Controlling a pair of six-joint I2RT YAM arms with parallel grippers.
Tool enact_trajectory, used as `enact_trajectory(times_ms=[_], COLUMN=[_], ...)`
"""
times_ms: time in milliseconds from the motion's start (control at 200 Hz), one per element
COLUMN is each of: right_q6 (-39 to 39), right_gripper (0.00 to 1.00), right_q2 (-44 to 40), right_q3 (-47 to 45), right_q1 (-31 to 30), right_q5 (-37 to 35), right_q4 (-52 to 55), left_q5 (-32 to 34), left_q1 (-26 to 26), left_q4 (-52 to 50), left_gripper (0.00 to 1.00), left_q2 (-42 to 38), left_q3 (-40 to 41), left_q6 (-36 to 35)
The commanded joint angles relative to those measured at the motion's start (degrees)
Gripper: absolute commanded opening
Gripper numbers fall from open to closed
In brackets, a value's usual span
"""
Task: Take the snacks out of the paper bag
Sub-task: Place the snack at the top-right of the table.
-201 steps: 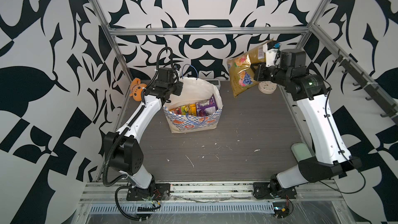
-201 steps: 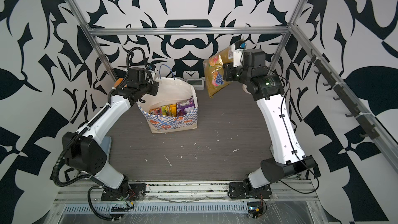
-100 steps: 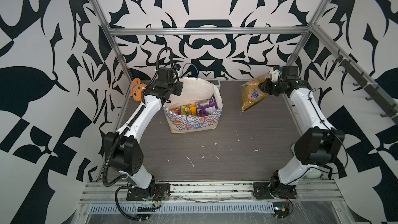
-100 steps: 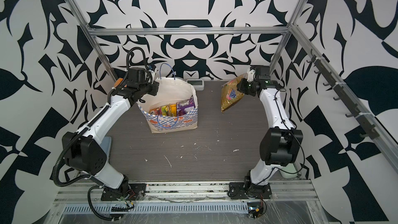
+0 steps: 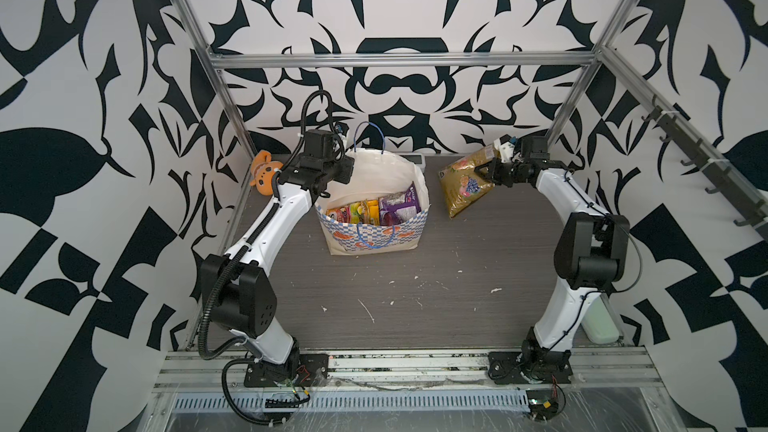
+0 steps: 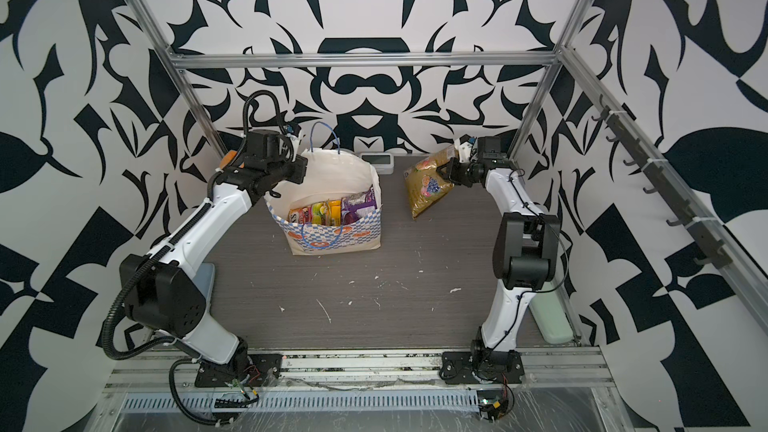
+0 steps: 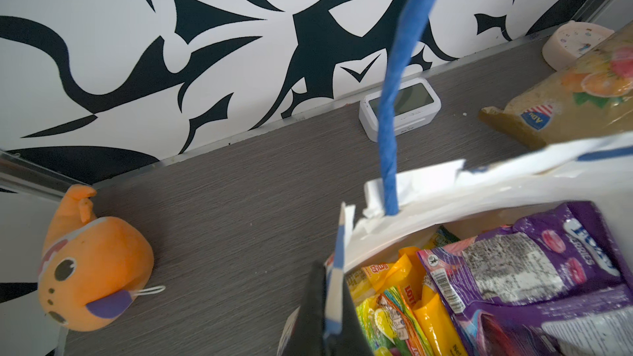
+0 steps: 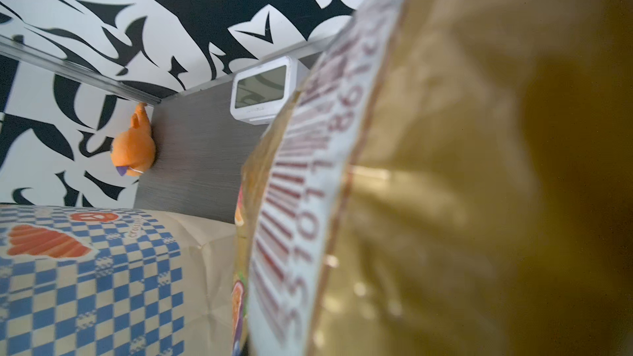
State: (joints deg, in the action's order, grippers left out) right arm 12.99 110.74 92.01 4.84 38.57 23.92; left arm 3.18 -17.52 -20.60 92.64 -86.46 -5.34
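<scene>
The right hand (image 5: 487,171), closed on the gold packet (image 5: 461,189), has come down. The packet now hangs beside the paper bag (image 5: 399,238), its lower corner near the tabletop (image 5: 415,305). The left hand (image 5: 343,168) still pinches the bag's rim, and the other packets (image 5: 374,211) wait inside.

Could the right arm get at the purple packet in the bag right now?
Probably not yet: the right gripper is shut on the gold packet. Otherwise the way looks free: the left gripper holds the paper bag open, and the purple packet lies exposed inside.
</scene>
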Motion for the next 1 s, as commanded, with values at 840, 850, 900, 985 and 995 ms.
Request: enact_trajectory(times_ms=[840,850,900,985,995], right_q6=[-11.3,-11.4,-12.0,-12.6,-12.6], right_gripper=[0.43,0.43,0.43,0.41,0.41], right_q2=[3.1,3.0,2.4,1.4,1.3], right_q3=[6.8,7.1,8.1,9.4,9.5], right_q1=[4.6,4.6,4.6,4.6,4.6], right_q5=[-22.2,-23.0,-26.8,-33.8,-34.5], right_q4=[7.7,8.2,10.7,14.4,14.7], left_q5=[-4.4,-4.4,-4.4,-4.5,-4.4], left_q1=[0.3,0.4,0.2,0.2,0.3], left_q4=[7.7,7.7,7.8,7.9,7.9], left_gripper=[0.0,0.0,0.0,0.0,0.0], left_q2=[-0.7,-0.6,-0.8,-0.7,-0.7], left_q3=[-1.4,-1.4,-1.4,-1.2,-1.2], left_q6=[2.1,2.1,2.2,2.2,2.1])
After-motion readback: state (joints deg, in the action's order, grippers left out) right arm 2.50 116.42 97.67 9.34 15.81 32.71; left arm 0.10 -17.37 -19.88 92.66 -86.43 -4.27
